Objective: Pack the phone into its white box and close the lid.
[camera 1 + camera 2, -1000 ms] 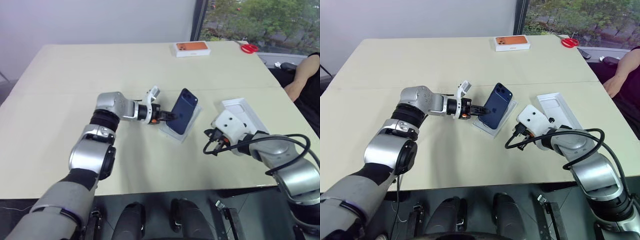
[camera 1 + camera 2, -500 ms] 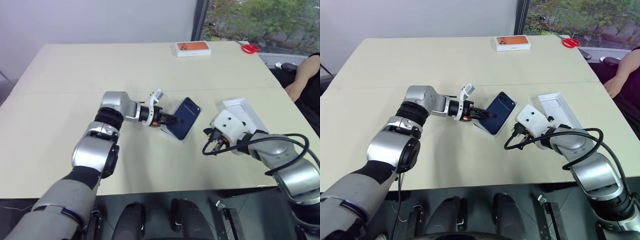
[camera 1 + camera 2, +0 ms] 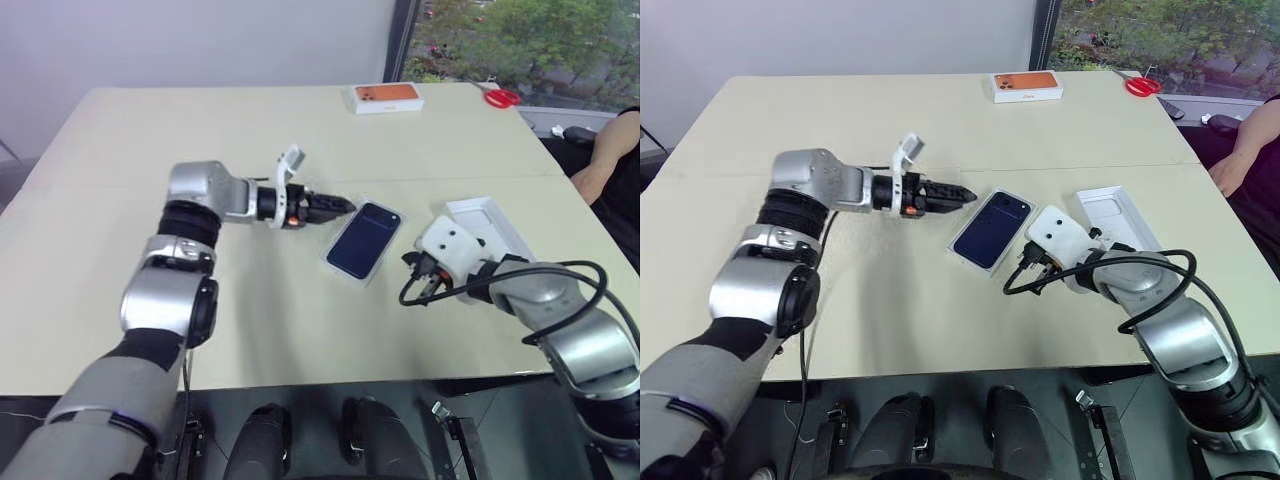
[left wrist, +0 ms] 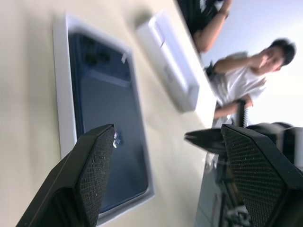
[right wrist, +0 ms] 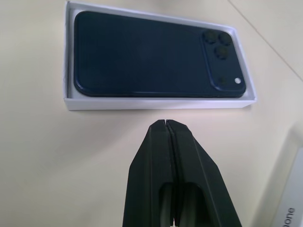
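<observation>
**Phone seated in its box; lid not yet on**

Toward the left of the bench (image 3: 120,230), the left end effector (image 3: 340,206) hangs well above the surface, its two black fingers (image 4: 90,175) spread apart and holding nothing, pointing toward the middle of the bench. Just beyond its tips, near the bench's centre, the phone (image 3: 362,240) lies flat, glossy back up, inside the white box (image 5: 71,101); the right wrist view shows it seated squarely within the white rim, camera cluster at one end. Right of that, the right end effector (image 5: 168,130) hovers beside the box with its fingers pressed together, empty. Further right, near the right edge, the lid (image 3: 492,225) lies open side up, apart from the box and partly behind the right arm. At the far edge sit a white box with an orange phone picture (image 3: 384,97) and red scissors (image 3: 498,96).

By my reading, packing is not yet done. What remains is picking up the lid, turning it over and pressing it down onto the box.
</observation>
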